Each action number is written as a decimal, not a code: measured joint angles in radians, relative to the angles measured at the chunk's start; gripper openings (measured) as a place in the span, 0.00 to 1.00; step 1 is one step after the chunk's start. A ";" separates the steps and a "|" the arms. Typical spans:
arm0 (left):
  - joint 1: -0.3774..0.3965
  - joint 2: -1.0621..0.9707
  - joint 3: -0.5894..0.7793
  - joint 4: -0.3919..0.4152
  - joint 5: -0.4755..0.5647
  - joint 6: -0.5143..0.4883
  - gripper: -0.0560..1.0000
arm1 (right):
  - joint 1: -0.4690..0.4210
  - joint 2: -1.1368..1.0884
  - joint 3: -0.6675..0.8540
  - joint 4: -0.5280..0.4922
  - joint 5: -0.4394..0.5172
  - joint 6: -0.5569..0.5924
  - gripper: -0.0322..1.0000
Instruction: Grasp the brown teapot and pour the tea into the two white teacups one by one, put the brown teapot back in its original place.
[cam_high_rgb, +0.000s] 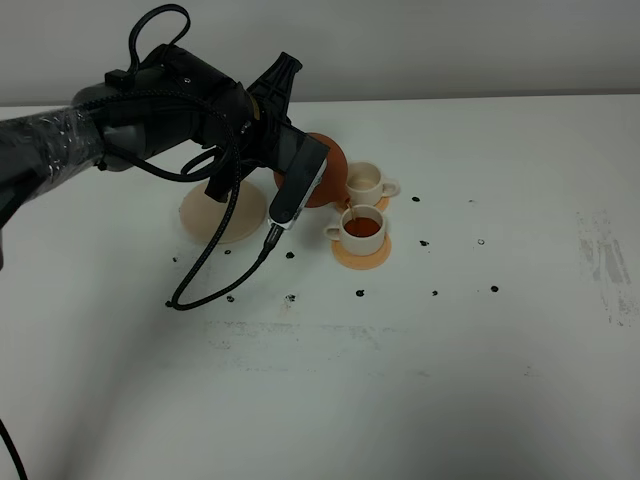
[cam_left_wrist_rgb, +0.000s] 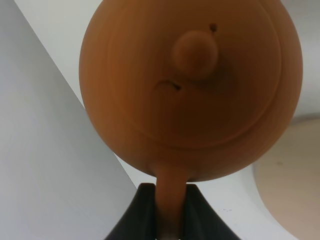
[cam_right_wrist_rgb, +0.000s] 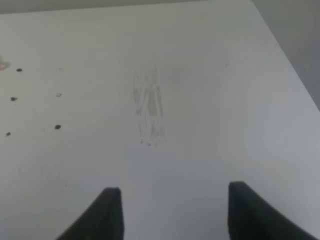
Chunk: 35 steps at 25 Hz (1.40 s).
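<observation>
My left gripper (cam_high_rgb: 303, 158) is shut on the loop handle of the brown teapot (cam_high_rgb: 328, 172) and holds it above the table, right beside the far white teacup (cam_high_rgb: 367, 182). In the left wrist view the teapot (cam_left_wrist_rgb: 190, 85) fills the frame, lid knob facing the camera, its handle between the dark fingers (cam_left_wrist_rgb: 142, 215). The near white teacup (cam_high_rgb: 362, 228) holds brown tea. Each cup stands on an orange coaster (cam_high_rgb: 362, 256). The beige saucer (cam_high_rgb: 215, 218) lies bare to the left of the teapot, but to its lower right in the left wrist view (cam_left_wrist_rgb: 292, 185). My right gripper (cam_right_wrist_rgb: 175, 215) is open and empty.
A black cable (cam_high_rgb: 215, 250) hangs from the left arm and loops onto the table in front of the saucer. Small dark marks (cam_high_rgb: 360, 293) dot the white table. The right wrist view shows bare table with a grey scuff (cam_right_wrist_rgb: 150, 107) and the table's edge (cam_right_wrist_rgb: 290, 65).
</observation>
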 joint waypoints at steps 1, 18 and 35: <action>0.000 0.000 0.000 0.000 0.000 0.000 0.15 | 0.000 0.000 0.000 0.000 0.000 0.000 0.47; -0.007 0.000 0.000 0.032 -0.001 0.000 0.15 | 0.000 0.000 0.000 0.000 0.000 0.000 0.47; -0.020 0.000 0.000 0.052 -0.007 0.000 0.15 | 0.000 0.000 0.000 0.000 0.000 0.000 0.47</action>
